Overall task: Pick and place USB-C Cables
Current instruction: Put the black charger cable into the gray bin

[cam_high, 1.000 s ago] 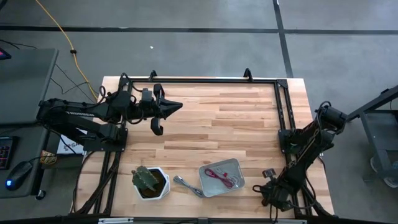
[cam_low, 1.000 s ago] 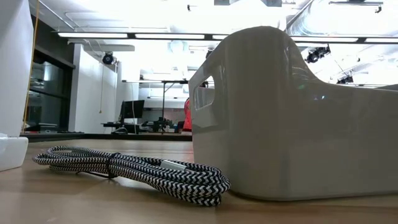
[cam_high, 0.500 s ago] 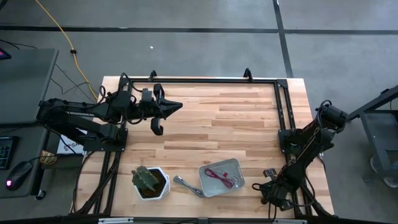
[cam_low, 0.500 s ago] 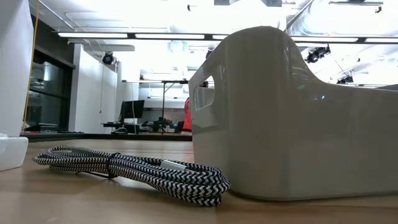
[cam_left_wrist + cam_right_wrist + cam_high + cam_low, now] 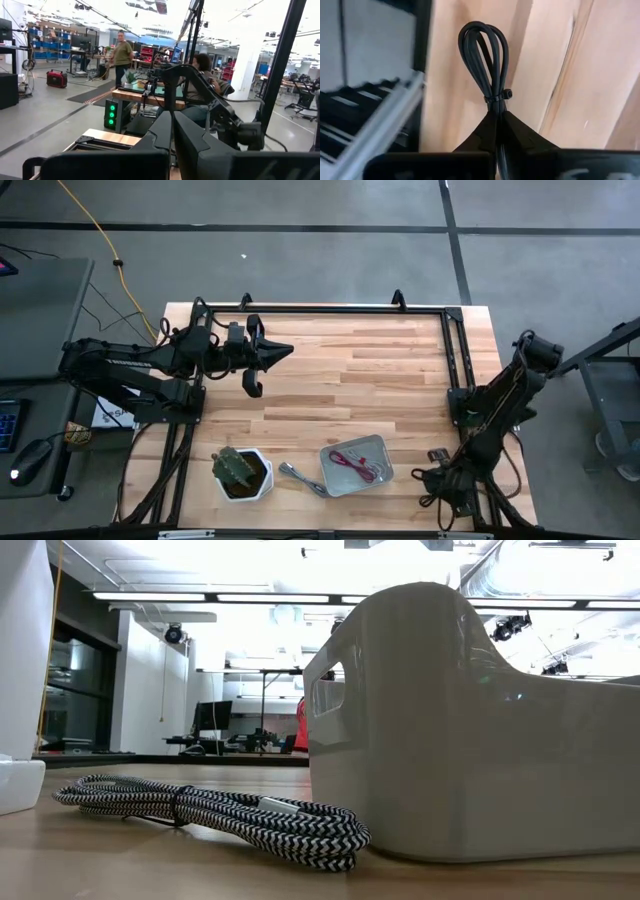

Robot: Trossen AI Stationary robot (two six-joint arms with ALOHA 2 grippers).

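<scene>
Your right claw (image 5: 496, 125) pinches the black cable (image 5: 487, 60), its long axis running straight out from the fingers; the bin (image 5: 378, 448) lies toward the left arm.

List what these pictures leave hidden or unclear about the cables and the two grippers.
- White bin: in the low view its wall hides everything inside.
- Maroon cable: the high view shows it in the bin, too small for its plugs.
- Black cable: the right gripper covers its lower end in the right wrist view.
- Left gripper: waits over the table's far side.
</scene>
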